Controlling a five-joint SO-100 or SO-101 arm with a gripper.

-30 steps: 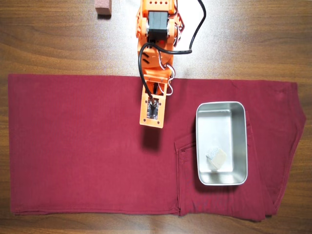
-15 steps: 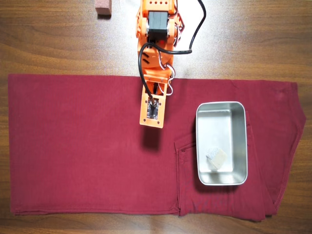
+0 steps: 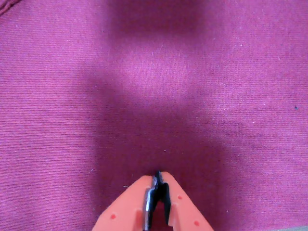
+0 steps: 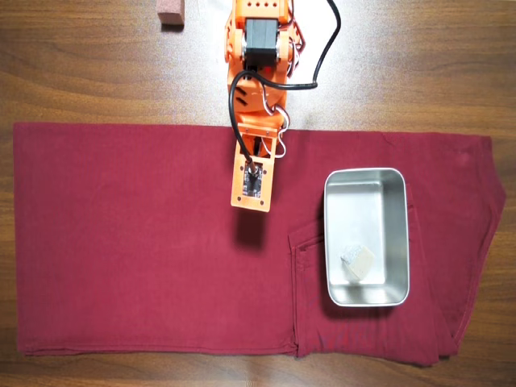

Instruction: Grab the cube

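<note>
The cube (image 4: 359,261) is a small pale beige-grey block. It lies inside the metal tray (image 4: 336,234), near the tray's lower end in the overhead view. The orange arm (image 4: 256,72) reaches down from the top edge over the dark red cloth (image 4: 129,242), left of the tray. The gripper itself is hidden under the arm's camera mount (image 4: 251,181) there. In the wrist view my gripper (image 3: 158,175) shows at the bottom edge, its orange fingers (image 3: 130,202) closed together with nothing between them, above bare cloth. The cube is out of the wrist view.
A reddish-brown block (image 4: 171,12) sits on the wooden table (image 4: 81,72) at the top, left of the arm's base. The cloth covers most of the table and is folded into seams under and below the tray.
</note>
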